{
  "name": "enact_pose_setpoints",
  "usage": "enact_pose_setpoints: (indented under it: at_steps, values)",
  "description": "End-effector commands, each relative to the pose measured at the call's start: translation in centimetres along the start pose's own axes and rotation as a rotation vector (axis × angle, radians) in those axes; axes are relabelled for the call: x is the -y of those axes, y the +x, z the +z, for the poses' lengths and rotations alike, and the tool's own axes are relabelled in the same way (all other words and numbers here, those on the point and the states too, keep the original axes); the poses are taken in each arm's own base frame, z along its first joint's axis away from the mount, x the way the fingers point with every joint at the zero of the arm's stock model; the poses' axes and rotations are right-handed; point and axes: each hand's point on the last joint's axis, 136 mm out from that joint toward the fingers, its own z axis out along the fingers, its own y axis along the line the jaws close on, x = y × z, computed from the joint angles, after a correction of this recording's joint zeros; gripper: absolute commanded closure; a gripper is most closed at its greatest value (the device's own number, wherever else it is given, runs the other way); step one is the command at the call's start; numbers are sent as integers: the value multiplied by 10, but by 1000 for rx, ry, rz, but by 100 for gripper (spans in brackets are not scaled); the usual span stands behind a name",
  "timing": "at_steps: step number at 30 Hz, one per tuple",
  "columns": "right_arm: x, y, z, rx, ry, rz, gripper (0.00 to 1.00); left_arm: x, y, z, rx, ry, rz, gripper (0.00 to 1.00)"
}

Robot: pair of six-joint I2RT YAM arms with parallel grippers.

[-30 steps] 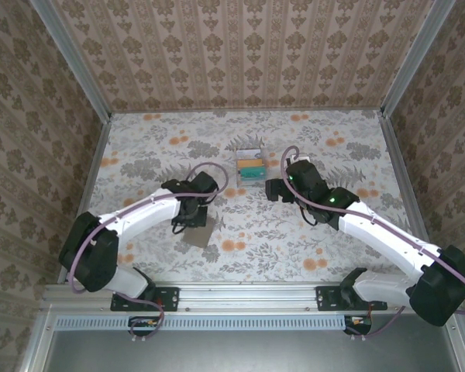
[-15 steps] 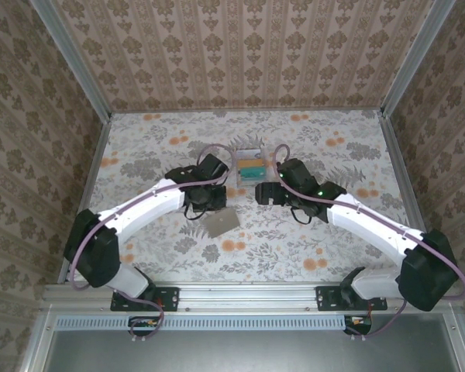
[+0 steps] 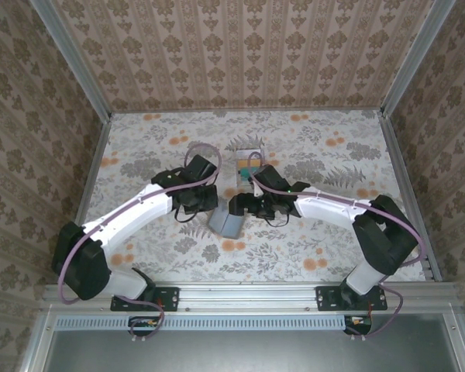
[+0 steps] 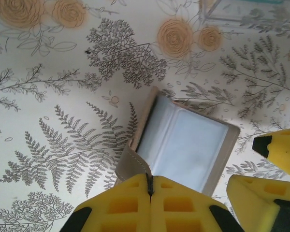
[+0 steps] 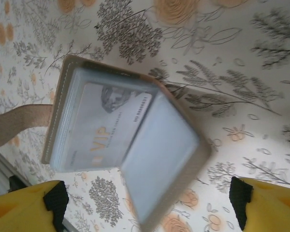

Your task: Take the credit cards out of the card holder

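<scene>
The card holder (image 3: 226, 223) hangs open just above the table, olive-grey outside and pale blue-grey inside (image 4: 183, 142). My left gripper (image 4: 150, 180) is shut on a tan edge flap of it (image 3: 208, 203). In the right wrist view the card holder (image 5: 159, 159) shows both panels, and a pale card printed "VIP" (image 5: 104, 130) sits in the left panel's slot. My right gripper (image 5: 145, 212) is open, its fingers wide apart on either side of the lower panel without touching it (image 3: 239, 205). One of its yellow fingers (image 4: 280, 150) appears beside the holder.
A small white-rimmed box (image 3: 249, 163) with teal and orange contents stands just behind the grippers; its corner (image 4: 241, 12) is near. The flowered table (image 3: 318, 240) has free room on both sides, with walls all round.
Both arms have swung in to the middle. The left gripper carried the card holder rightwards and it now hangs open. The right gripper has come down beside it.
</scene>
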Motion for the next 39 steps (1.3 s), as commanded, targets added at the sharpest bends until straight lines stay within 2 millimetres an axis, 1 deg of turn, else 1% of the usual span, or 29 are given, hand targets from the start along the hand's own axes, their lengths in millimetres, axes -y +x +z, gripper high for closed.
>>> enact_pose_setpoints:
  at_steps: [1, 3, 4, 5, 8, 12, 18, 20, 22, 23, 26, 29, 32, 33, 35, 36, 39]
  values:
    - [-13, -4, 5, -14, -50, 27, 20, -21, 11, 0, -18, -49, -49, 100]
    - [-11, -2, 8, -15, -45, 38, 25, -29, 13, 1, -21, -66, -67, 100]
    - [-10, -1, 10, -16, -46, 40, 30, -32, 14, 2, -21, -68, -76, 100]
    - [-10, 0, 11, -17, -46, 42, 32, -34, 15, 2, -21, -68, -77, 100]
    - [-3, 4, 12, -21, -17, 47, 32, -39, 18, 5, -29, -77, -84, 100]
    - [9, 7, 6, -3, 28, 43, 40, -42, 20, 7, -35, -78, -85, 100]
    - [24, 5, -7, 24, 81, 20, 42, -42, 20, 9, -38, -84, -67, 100]
    - [30, 7, -8, 15, 73, 28, 47, -43, 20, 9, -37, -87, -65, 100]
    - [30, 8, -4, -1, 32, 40, 55, -44, 21, 10, -39, -88, -65, 100]
    - [28, 8, -1, -7, 12, 43, 56, -44, 21, 10, -39, -87, -67, 100]
    - [23, 9, 10, -38, -25, 49, 56, -43, 22, 12, -42, -81, -67, 100]
    - [24, 10, 20, -66, -34, 59, 62, -42, 22, 13, -46, -80, -63, 100]
    - [25, 10, 25, -69, -37, 68, 64, -43, 22, 13, -48, -83, -61, 100]
    - [27, 11, 26, -71, -30, 71, 67, -42, 22, 13, -47, -82, -60, 100]
    - [27, 10, 26, -71, -33, 71, 80, -43, 22, 13, -48, -83, -60, 100]
    - [26, 10, 26, -70, -41, 69, 83, -43, 22, 13, -48, -82, -61, 100]
    - [20, 9, 23, -68, -63, 61, 85, -43, 22, 15, -49, -82, -59, 100]
